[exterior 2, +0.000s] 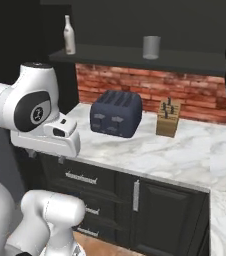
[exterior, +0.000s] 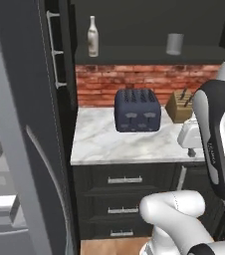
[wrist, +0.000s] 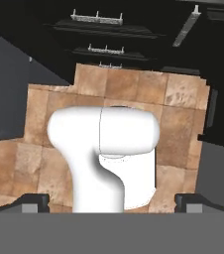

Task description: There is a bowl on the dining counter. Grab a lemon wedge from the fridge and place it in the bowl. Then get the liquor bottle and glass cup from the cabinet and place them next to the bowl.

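Fridge door (exterior: 20,149) partly hides fridge interior; pincer (wrist: 112,203) spread wide.

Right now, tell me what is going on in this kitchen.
Nothing is being handled yet. The gripper is open and empty, pointing down at the tiled floor in front of the dark drawers. The liquor bottle and the glass cup stand apart on the open cabinet shelf above the marble counter, where a toaster and a knife block sit. The fridge door is at the left.
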Tool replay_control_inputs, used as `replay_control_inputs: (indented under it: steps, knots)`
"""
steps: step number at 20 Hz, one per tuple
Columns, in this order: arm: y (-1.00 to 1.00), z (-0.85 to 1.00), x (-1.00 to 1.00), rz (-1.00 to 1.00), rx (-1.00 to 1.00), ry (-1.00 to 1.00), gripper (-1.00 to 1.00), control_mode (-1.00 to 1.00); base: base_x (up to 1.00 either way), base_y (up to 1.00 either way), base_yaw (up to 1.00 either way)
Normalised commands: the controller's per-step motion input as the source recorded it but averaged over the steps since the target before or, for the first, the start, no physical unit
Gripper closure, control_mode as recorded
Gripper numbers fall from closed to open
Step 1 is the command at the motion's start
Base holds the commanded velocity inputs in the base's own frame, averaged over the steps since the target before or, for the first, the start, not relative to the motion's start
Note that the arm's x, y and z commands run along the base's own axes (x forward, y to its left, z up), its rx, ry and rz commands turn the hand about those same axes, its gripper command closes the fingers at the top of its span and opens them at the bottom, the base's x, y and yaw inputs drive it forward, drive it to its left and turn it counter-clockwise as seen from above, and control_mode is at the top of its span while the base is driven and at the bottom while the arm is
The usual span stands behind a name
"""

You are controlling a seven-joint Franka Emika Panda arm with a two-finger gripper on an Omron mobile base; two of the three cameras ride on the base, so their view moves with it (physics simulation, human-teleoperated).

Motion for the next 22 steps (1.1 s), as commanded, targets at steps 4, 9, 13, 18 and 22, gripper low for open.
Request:
replay_control_inputs:
  steps: [4,9,13,18,22]
  knots:
    - [0.00,0.00,0.00,0.00,0.00,0.00,-1.00,1.00,0.65,-0.47,0.09]
    - [0.00,0.00,0.00,0.00,0.00,0.00,-1.00,1.00,0.65,-0.47,0.09]
    - [0.00,0.00,0.00,0.00,0.00,0.00,-1.00,1.00,0.50,-0.34,0.04]
    - [-0.01,0.04,-0.07,-0.01,0.00,-0.12,-1.00,-1.00,0.03,-0.03,0.00]
    - [-0.01,0.15,-0.32,-0.12,0.00,-0.29,-1.00,-1.00,0.00,0.00,0.00]
